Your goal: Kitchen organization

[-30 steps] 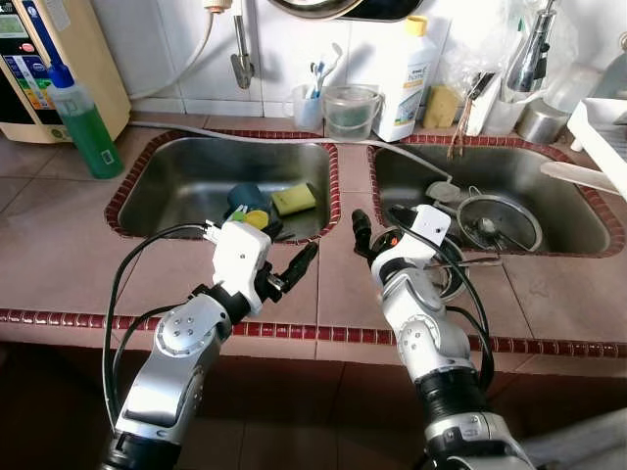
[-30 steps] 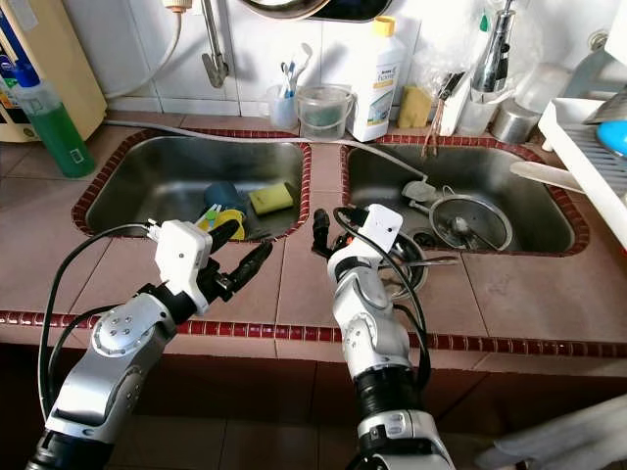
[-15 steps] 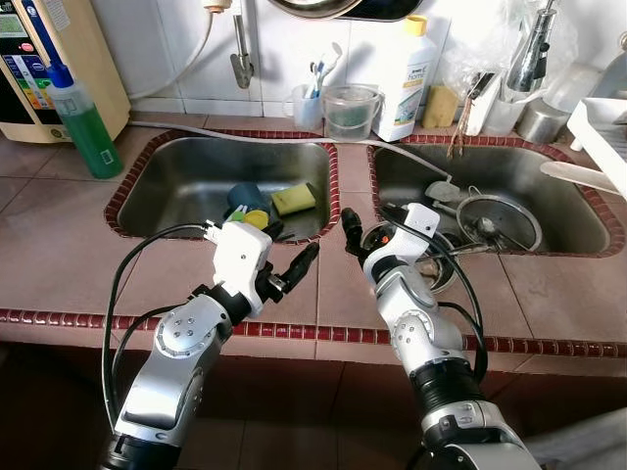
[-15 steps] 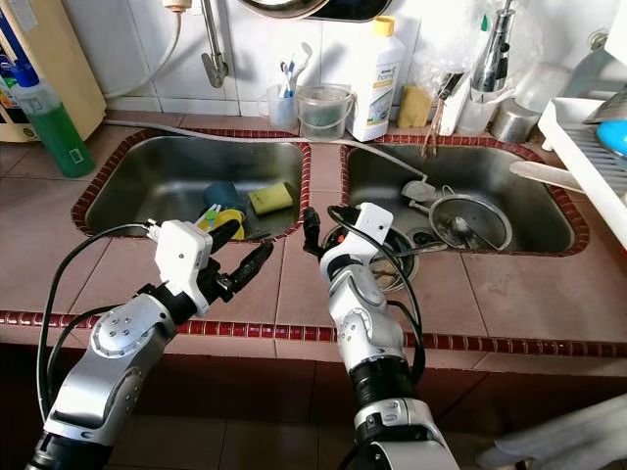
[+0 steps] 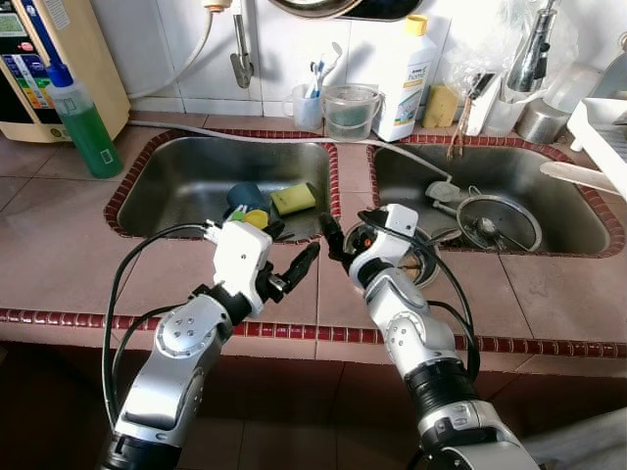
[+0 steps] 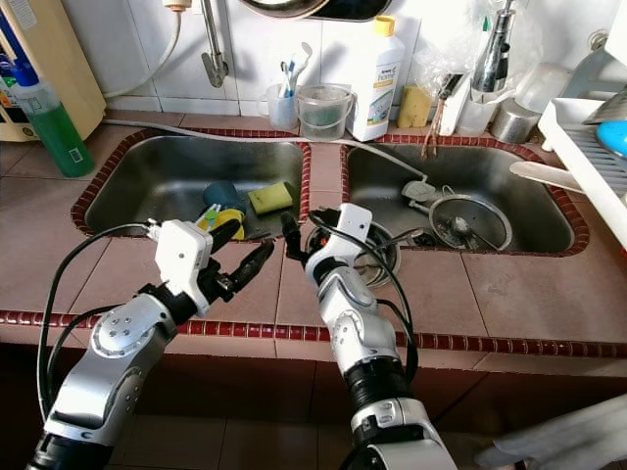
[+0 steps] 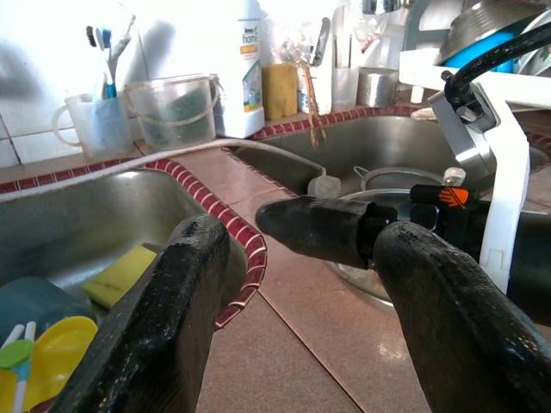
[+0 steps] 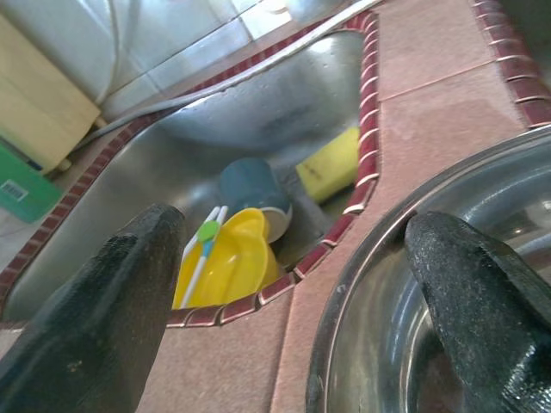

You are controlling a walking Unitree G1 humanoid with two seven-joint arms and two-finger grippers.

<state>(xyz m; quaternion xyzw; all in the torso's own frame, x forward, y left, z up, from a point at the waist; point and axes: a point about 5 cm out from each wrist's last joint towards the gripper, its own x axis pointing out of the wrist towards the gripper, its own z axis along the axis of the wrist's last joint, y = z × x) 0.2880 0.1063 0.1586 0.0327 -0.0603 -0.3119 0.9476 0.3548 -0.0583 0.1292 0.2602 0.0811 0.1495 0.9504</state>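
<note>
My left gripper [image 5: 285, 248] hovers open and empty over the tiled counter in front of the left sink [image 5: 176, 186]. My right gripper [image 5: 348, 235] is open above the strip between the two sinks. Its fingers [image 8: 129, 292] straddle the rim of a steel bowl [image 8: 413, 284], which is at the left edge of the right sink [image 5: 549, 181]. A blue cup [image 5: 247, 198], a yellow bowl [image 5: 257, 219] and a yellow-green sponge [image 5: 293, 199] lie in the left sink. The two grippers are close together, fingertips a short way apart.
A steel strainer [image 5: 495, 223] and utensils lie in the right sink. Along the back wall stand a green soap bottle [image 5: 86, 127], a toothbrush cup [image 5: 309, 106], a clear jug [image 5: 350, 111] and a white detergent bottle [image 5: 407, 83]. A white dish rack [image 5: 602, 132] stands at the right.
My right gripper has swung left from over the right sink toward the divider, and the steel bowl has shifted left with it. The left arm has stayed still.
</note>
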